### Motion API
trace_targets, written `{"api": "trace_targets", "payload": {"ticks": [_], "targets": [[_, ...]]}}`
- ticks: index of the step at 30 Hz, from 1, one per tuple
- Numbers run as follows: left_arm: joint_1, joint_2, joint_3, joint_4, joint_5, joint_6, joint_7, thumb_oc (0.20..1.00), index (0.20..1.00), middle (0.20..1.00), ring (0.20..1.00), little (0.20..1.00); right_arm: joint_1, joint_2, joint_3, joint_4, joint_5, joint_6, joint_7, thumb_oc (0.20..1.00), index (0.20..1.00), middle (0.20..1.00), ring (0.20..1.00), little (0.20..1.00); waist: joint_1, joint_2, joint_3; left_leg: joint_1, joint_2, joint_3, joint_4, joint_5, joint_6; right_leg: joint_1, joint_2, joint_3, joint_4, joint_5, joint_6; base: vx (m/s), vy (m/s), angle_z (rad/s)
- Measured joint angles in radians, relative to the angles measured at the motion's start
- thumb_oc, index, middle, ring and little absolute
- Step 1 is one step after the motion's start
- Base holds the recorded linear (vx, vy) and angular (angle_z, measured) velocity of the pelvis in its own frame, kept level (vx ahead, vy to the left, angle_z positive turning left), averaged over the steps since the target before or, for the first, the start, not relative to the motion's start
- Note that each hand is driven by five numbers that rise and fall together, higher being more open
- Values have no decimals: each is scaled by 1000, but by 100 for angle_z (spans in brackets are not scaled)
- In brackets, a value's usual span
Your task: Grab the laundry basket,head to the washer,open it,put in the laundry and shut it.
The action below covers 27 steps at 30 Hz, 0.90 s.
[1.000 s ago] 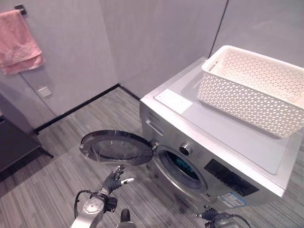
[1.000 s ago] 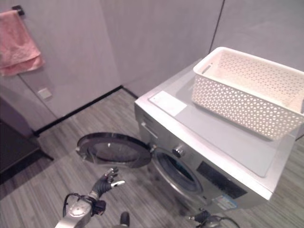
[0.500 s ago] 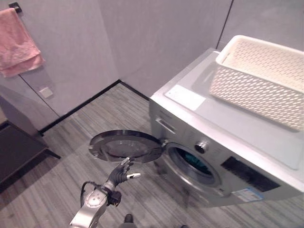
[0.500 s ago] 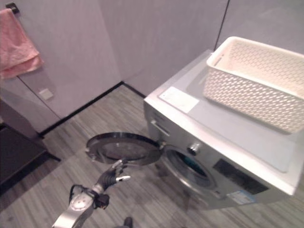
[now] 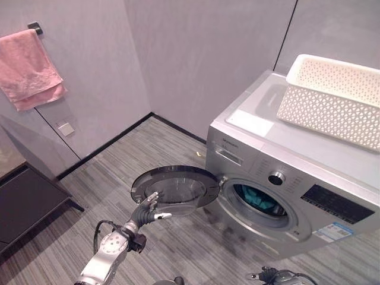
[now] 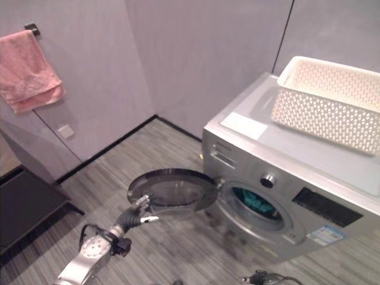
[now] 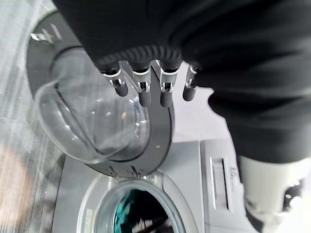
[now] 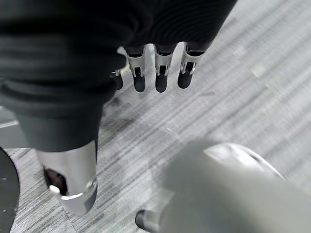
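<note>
White basket (image 5: 338,101) empty on washer (image 5: 285,178); clothes (image 5: 259,200) in drum. Left robot hand (image 5: 146,209), fingers apart, at door (image 5: 175,186) edge: push rim evenly till latched. Right robot hand (image 8: 155,73) relaxed, idle.

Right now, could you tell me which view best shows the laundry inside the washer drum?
The left eye view: the teal laundry shows clearly through the open port. The right eye view shows it similarly; the left wrist view catches a dim corner.

washer (image 5: 297,178) door (image 5: 175,187) swung wide open, teal laundry (image 5: 258,199) inside drum. white basket (image 5: 335,98) on top. left hand (image 5: 145,211) at door's rim, fingers relaxed.
</note>
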Motion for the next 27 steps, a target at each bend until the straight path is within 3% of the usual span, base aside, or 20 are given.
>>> {"api": "trace_targets", "payload": {"ticks": [2,4,7,9,11,14,15,16,18,20,22,24,27], "targets": [[22,-43,2,13,-1,-7,16,1000,1000,1000,1000,1000,41,5,24,-27,-7,-12,0,1000,1000,1000,1000,1000,28,9,-25,-25,35,-9,20,5,-1,12,56,8,-85,31,-23,-145,-218,-16],[32,-58,10,17,1,-9,29,1000,1000,1000,1000,1000,89,10,56,-63,-10,-14,2,1000,1000,1000,1000,1000,20,5,-25,-35,53,-57,23,24,3,41,96,-1,-145,62,-41,-98,-158,9],[34,-73,122,11,19,-20,86,1000,1000,1000,1000,1000,185,14,102,-103,-29,-32,3,1000,1000,1000,1000,1000,19,-8,-32,-45,82,-108,11,56,-48,87,153,-13,-247,112,-75,-36,-69,7],[27,-73,196,0,46,-39,118,1000,1000,1000,1000,1000,224,5,105,-88,-26,-35,2,1000,1000,1000,1000,1000,-11,-7,-34,-40,93,-117,-33,83,-85,100,169,-40,-270,115,-81,21,18,32],[-9,-50,278,19,120,-41,163,1000,1000,1000,1000,1000,237,-24,105,-68,-34,-32,10,1000,1000,1000,1000,1000,-38,10,-40,-39,104,-108,-80,102,-93,84,179,-52,-271,115,-81,41,55,20],[-176,70,368,170,264,-47,238,1000,1000,1000,1000,1000,243,-86,69,-34,-37,-31,30,1000,1000,1000,1000,1000,-67,48,-44,-23,101,-108,-124,107,-94,71,178,-52,-274,123,-73,45,84,1],[-318,212,366,344,363,-37,280,1000,1000,1000,1000,1000,237,-109,58,-38,-36,-40,37,1000,1000,1000,1000,1000,-100,43,-38,-27,98,-105,-127,105,-97,61,175,-46,-277,126,-68,3,117,-11],[-400,295,369,440,401,-32,310,1000,1000,1000,1000,1000,223,-122,48,-44,-36,-42,44,1000,1000,1000,1000,1000,-111,34,-33,-41,98,-102,-126,103,-100,54,176,-42,-280,130,-65,-36,93,-16],[-546,461,337,577,477,-19,349,1000,1000,1000,1000,1000,199,-136,51,-59,-37,-41,47,1000,1000,1000,1000,1000,-142,10,-12,-70,97,-85,-124,105,-101,16,173,-25,-286,149,-67,-92,61,-24],[-684,541,247,632,527,0,373,1000,1000,1000,1000,1000,189,-143,91,-105,-39,-40,47,1000,1000,1000,1000,1000,-149,-1,24,-132,94,-84,-104,108,-97,-37,170,-20,-286,168,-68,-194,21,-9],[-721,530,192,636,550,-2,381,1000,1000,1000,1000,1000,173,-137,92,-133,-39,-44,47,1000,1000,1000,1000,1000,-157,-6,61,-155,92,-84,-104,115,-91,-63,174,-20,-281,174,-69,-146,33,1],[-831,542,48,710,548,-3,380,1000,1000,1000,1000,1000,118,-143,133,-185,-33,-64,43,1000,1000,1000,1000,1000,-156,-8,101,-230,101,-94,-72,118,-93,-123,174,-23,-269,183,-82,-77,38,2],[-938,520,-65,805,505,-11,379,1000,1000,1000,1000,1000,-7,-132,158,-233,-17,-89,17,1000,1000,1000,1000,1000,-192,-56,168,-278,110,-101,-72,137,-93,-172,184,-26,-269,199,-94,-95,68,2]]}}
